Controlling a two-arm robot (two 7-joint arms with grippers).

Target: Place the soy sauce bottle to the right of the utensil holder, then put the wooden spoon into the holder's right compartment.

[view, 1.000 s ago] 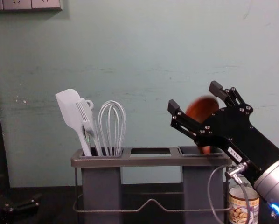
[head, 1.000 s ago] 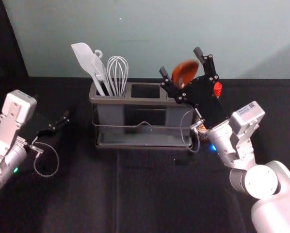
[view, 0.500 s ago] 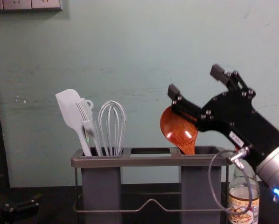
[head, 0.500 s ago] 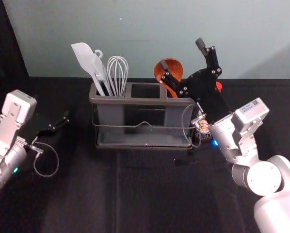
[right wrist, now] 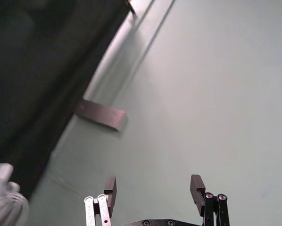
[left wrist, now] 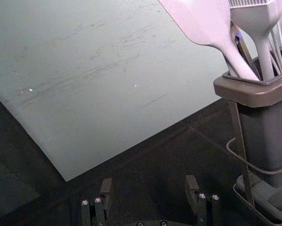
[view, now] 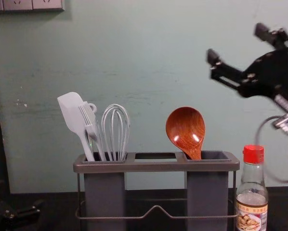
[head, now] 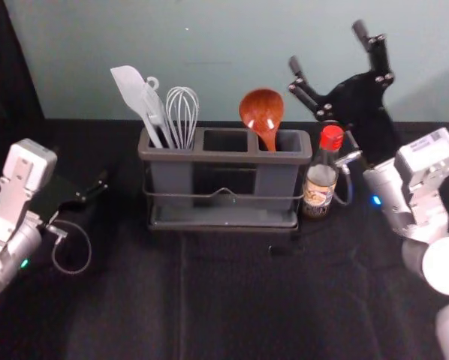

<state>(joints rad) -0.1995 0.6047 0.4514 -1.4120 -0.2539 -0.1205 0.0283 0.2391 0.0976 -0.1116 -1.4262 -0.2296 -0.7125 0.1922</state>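
Right gripper (head: 326, 46), spread and empty, has backed off the wooden spoon (head: 262, 111), now leaning in the utensil holder's (head: 223, 157) right compartment; the soy sauce bottle (head: 321, 187) stands just beside the holder's right end. Both placements look done. Compartment walls hide the spoon's lower handle. Left gripper (left wrist: 149, 184) idles, open, beyond the left end.

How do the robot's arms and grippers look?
The left arm and right arm are white and silvery, each with a grey cable loop. The left gripper and right gripper are black with silvery screws. The left arm has a green light, the right a blue.
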